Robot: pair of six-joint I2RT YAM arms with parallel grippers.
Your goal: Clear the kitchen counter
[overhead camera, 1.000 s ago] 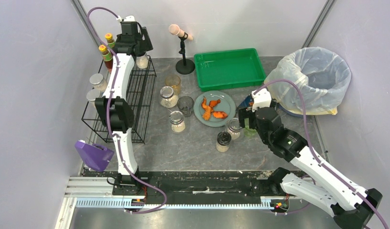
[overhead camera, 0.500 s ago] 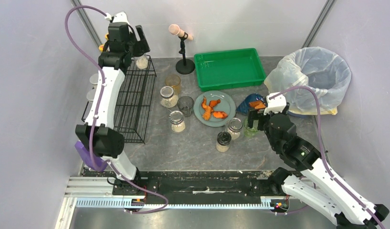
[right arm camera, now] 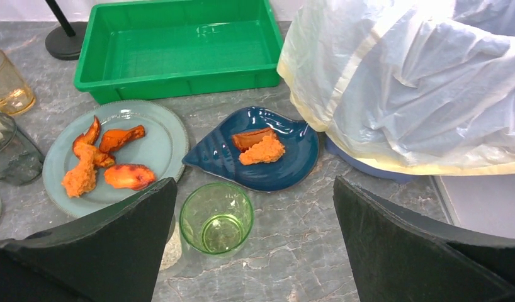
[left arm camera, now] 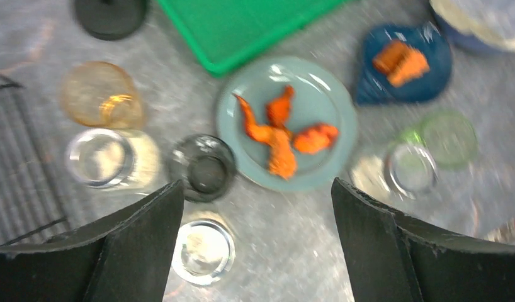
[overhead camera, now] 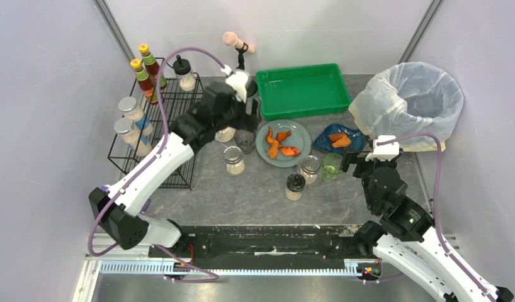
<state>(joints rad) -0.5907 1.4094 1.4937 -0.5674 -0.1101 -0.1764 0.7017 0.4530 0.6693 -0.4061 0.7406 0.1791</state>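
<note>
Your dark grey mottled stone-look table (overhead camera: 242, 195) fills the middle of the top view. It carries a grey-green round plate (overhead camera: 299, 133) of orange fried pieces (overhead camera: 277, 145) at the centre, lidded glass jars (overhead camera: 234, 160) left of it, and a small green glass cup (right arm camera: 216, 218) lower right. The left tool (left arm camera: 255, 184) hangs released above plate and jars, probably to choose a jar for the black wire rack (overhead camera: 182, 104) at the left. The right tool (right arm camera: 253, 181), also spread and empty, faces the cup.
</note>
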